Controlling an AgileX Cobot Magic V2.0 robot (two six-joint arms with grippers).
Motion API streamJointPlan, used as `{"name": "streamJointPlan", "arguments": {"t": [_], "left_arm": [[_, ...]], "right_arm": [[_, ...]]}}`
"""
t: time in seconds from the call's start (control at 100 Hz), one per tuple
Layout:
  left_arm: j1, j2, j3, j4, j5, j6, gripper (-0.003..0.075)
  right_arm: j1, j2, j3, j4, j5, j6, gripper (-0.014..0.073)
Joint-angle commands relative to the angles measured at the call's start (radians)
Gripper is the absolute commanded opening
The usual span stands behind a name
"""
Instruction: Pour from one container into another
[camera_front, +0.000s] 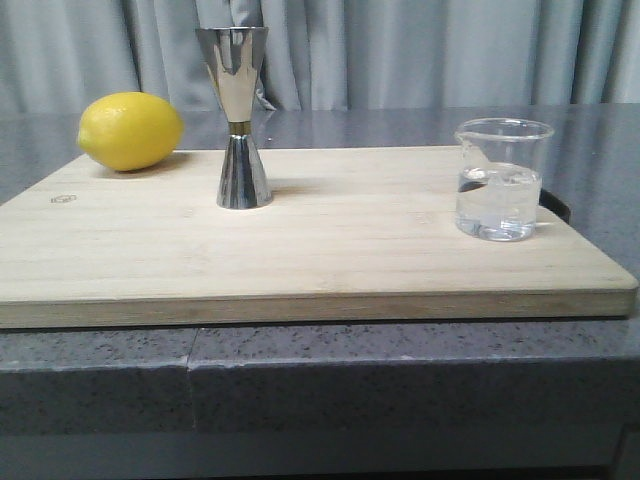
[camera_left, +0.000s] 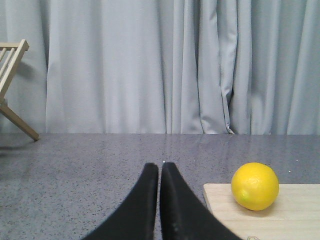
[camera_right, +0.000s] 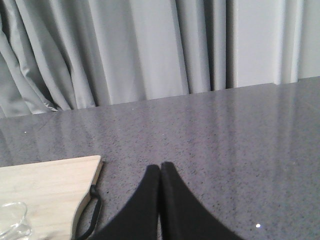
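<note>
Glass beaker (camera_front: 500, 180) with water stands at the wooden board's (camera_front: 330, 250) right end, well apart from the tall steel jigger (camera_front: 238, 118). Both arms' fingers (camera_left: 159, 200) (camera_right: 160, 200) are pressed together, holding nothing. A bump could tip the narrow jigger.

Nothing readable anywhere in these views. There's a faint mark on the cutting board (camera_front: 300, 240) near its left end, too small to make out.

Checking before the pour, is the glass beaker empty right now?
No, the glass beaker on the cutting board holds clear liquid, roughly half full.
</note>
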Motion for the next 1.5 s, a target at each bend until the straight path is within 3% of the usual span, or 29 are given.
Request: {"name": "streamJointPlan", "arguments": {"t": [0.0, 0.27, 0.86, 0.94, 1.04, 1.13, 1.16, 1.22, 1.3, 1.49], "left_arm": [[0.004, 0.09, -0.102, 0.011, -0.043, -0.002, -0.0019], [0.004, 0.218, -0.163, 0.014, -0.103, -0.002, -0.0019], [0.004, 0.23, -0.162, 0.014, -0.094, -0.002, -0.0019], [0.006, 0.23, -0.162, 0.014, -0.094, -0.002, -0.0004], [0.017, 0.23, -0.162, 0.014, -0.096, -0.002, 0.0189], [0.022, 0.23, -0.162, 0.014, -0.094, -0.002, 0.0465], [0.022, 0.23, -0.162, 0.011, -0.094, -0.002, 0.0548], [0.022, 0.23, -0.162, 0.009, -0.094, -0.002, 0.0631], [0.022, 0.23, -0.162, 0.009, -0.094, -0.002, 0.0651], [0.022, 0.23, -0.162, 0.009, -0.094, -0.002, 0.0621]], "right_arm": [[-0.005, 0.09, -0.099, -0.06, -0.056, -0.003, -0.0075], [-0.005, 0.191, -0.17, -0.087, -0.069, -0.003, -0.0075], [-0.005, 0.191, -0.17, -0.087, -0.057, -0.003, -0.0074], [-0.005, 0.191, -0.17, -0.087, -0.052, -0.003, -0.003], [-0.005, 0.191, -0.17, -0.087, -0.052, -0.003, 0.0132], [-0.005, 0.191, -0.17, -0.087, -0.04, -0.003, 0.0376], [-0.005, 0.191, -0.17, -0.087, -0.04, -0.003, 0.0422], [-0.005, 0.191, -0.17, -0.087, -0.039, -0.003, 0.0529], [-0.005, 0.191, -0.17, -0.087, -0.039, -0.003, 0.0588], [-0.005, 0.191, -0.17, -0.087, -0.039, -0.003, 0.0582]]}}
